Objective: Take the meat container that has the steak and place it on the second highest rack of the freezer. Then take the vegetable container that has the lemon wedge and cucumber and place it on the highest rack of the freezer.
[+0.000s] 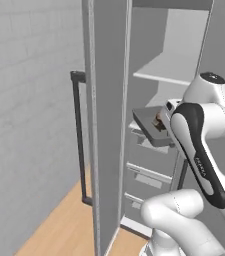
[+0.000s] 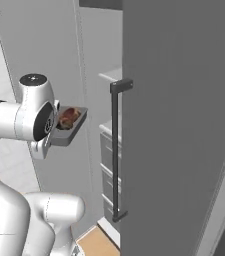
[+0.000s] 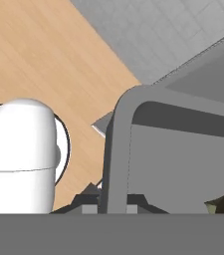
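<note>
The meat container (image 1: pixel 150 128) is a flat grey tray held in the air in front of the open freezer (image 1: pixel 169 55). The steak (image 1: pixel 159 121), a small reddish-brown lump, lies in it. In the right base view the meat container (image 2: pixel 70 129) with the steak (image 2: pixel 69 116) juts out from behind my wrist. My gripper (image 3: pixel 112 203) is shut on the tray's rounded wall (image 3: pixel 117 149), with a dark fingertip (image 3: pixel 87 201) beside it. The highest rack (image 1: pixel 170 75) is a light grey shelf above the tray. The rack one level lower is mostly hidden behind the tray.
The freezer's open door (image 1: pixel 106 125) stands edge-on at the left, its dark bar handle (image 1: pixel 79 140) beyond it. Drawers (image 1: pixel 149 172) sit below the tray. A grey door panel (image 2: pixel 184 125) with a bar handle (image 2: pixel 115 150) stands at the right. Wood floor (image 1: pixel 59 225) lies below.
</note>
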Controlling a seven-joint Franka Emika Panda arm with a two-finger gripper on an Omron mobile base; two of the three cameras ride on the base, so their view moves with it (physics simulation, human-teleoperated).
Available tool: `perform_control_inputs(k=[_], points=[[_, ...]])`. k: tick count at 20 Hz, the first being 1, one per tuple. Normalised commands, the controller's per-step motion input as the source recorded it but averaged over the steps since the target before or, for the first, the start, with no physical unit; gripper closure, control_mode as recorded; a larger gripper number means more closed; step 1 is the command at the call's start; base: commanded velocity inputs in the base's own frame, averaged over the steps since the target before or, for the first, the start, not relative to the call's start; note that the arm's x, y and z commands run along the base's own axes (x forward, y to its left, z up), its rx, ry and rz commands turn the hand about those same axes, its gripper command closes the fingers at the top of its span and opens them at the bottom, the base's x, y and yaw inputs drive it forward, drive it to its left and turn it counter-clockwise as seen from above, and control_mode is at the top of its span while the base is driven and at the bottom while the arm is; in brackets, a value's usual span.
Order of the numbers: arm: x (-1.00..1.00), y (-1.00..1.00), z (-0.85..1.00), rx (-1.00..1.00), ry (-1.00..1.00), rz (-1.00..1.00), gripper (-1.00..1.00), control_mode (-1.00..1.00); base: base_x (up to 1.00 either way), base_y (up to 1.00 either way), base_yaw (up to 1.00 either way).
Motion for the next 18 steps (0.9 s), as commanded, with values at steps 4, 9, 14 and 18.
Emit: perform_control_inputs(k=[4, 9, 14, 18], points=[[0.00, 0.00, 0.00, 0.00, 0.00, 0.00, 1.00, 1.00, 0.31, 0.15, -0.35], [0.00, 0.00, 0.00, 0.00, 0.00, 0.00, 1.00, 1.00, 0.31, 0.02, -0.27], [0.00, 0.00, 0.00, 0.00, 0.00, 0.00, 1.00, 1.00, 0.36, 0.36, -0.36], [0.00, 0.00, 0.00, 0.00, 0.00, 0.00, 1.00, 1.00, 0.35, 0.26, -0.30]])
